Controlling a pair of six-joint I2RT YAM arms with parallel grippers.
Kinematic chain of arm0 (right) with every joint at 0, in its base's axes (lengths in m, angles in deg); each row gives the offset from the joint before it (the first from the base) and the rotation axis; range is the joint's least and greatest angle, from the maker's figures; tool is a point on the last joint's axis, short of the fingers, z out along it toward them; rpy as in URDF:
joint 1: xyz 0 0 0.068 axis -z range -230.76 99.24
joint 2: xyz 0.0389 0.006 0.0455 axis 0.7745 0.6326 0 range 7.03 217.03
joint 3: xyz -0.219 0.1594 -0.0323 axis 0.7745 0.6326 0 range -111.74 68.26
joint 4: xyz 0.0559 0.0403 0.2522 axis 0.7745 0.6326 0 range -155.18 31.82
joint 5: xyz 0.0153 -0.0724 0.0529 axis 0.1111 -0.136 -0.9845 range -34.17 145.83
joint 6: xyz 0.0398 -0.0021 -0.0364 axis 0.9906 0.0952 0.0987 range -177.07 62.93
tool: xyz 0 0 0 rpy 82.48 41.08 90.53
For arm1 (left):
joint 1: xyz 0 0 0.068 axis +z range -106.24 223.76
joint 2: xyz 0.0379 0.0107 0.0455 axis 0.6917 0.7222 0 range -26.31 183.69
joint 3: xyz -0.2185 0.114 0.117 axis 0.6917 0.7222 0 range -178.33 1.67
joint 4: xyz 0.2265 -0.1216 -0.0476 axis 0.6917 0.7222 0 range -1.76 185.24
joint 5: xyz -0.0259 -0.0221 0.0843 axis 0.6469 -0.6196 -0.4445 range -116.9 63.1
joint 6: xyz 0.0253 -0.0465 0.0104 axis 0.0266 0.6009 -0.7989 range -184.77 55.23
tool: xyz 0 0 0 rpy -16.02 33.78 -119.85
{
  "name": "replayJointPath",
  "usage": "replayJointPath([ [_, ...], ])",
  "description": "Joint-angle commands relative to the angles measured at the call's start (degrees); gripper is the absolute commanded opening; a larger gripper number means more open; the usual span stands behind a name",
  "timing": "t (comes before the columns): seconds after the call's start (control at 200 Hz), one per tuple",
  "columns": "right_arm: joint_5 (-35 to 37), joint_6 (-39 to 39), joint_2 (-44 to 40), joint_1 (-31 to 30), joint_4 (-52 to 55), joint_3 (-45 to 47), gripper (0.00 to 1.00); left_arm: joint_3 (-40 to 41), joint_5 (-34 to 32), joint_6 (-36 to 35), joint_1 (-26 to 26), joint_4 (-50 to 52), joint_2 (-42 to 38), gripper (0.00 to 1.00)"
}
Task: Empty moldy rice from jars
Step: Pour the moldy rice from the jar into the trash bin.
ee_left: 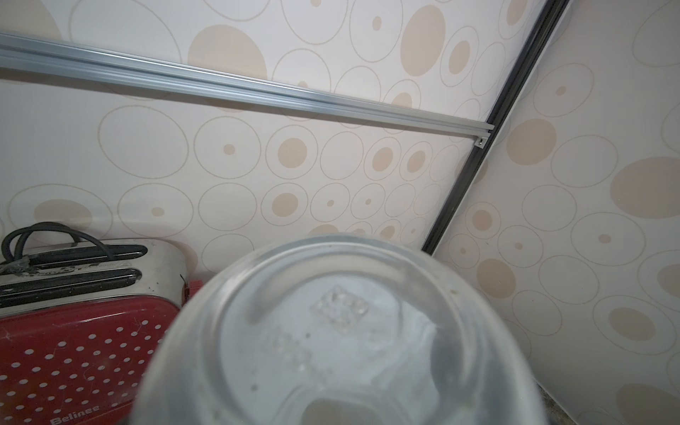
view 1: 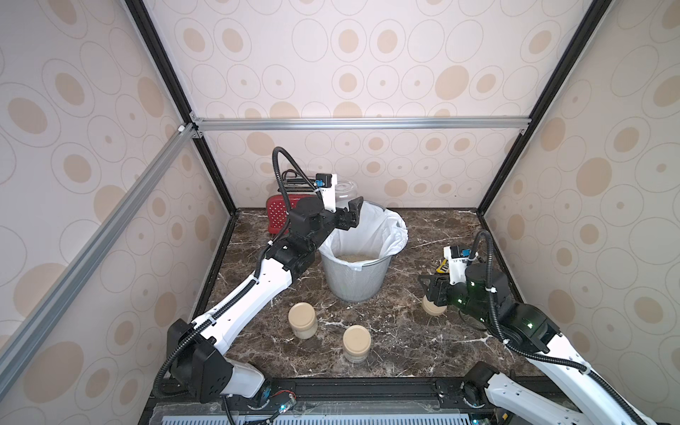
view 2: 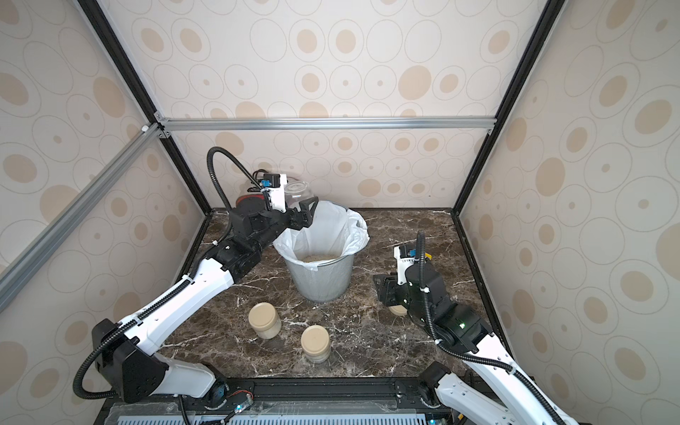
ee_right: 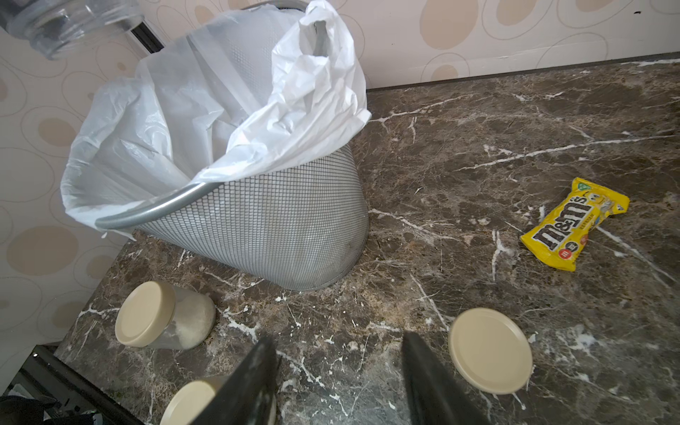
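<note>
Over the mesh bin (view 1: 355,283), your left pincer (view 1: 351,208) was clamped on the open jar (view 1: 346,191). It was tipped mouth-down above the white liner (view 1: 382,232) and looked empty, with clear glass right through in the left wrist view. Rice (view 1: 353,258) lay in a pale heap at the bottom of the liner. Your right pincer (ee_right: 338,379) hung high, jaws apart and nothing between them, above and to one side of the loose lid (ee_right: 491,349) on the worktop (ee_right: 515,128). In front of the bin stood one lidded jar (view 1: 302,320) and a second lidded jar (view 1: 357,344), rice showing through the glass. I'd judge those heavier than the emptied one, and rigid, smooth and breakable, so slippery in hard jaws. You'd want to take each round the glass wall below the lid, squarely across the middle, not by the lid's thin edge. The grains looked loose enough to pour freely.
</note>
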Motion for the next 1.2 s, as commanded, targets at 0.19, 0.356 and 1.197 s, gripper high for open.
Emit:
replayJointPath([
  [0.19,0.3,0.7,-0.5,0.0,-0.6,0.5,0.57,-0.5,0.4,1.0,0.1,-4.9,-3.5,0.46],
  [0.356,0.0,1.0,-0.4,0.1,-0.9,0.5,0.57,-0.6,0.4,0.0,-0.2,-4.4,-3.6,0.47],
  [1.197,-0.1,1.0,-0.2,0.0,-1.2,0.6,0.57,-1.1,-0.3,-1.8,-1.3,-3.5,-3.5,0.47],
])
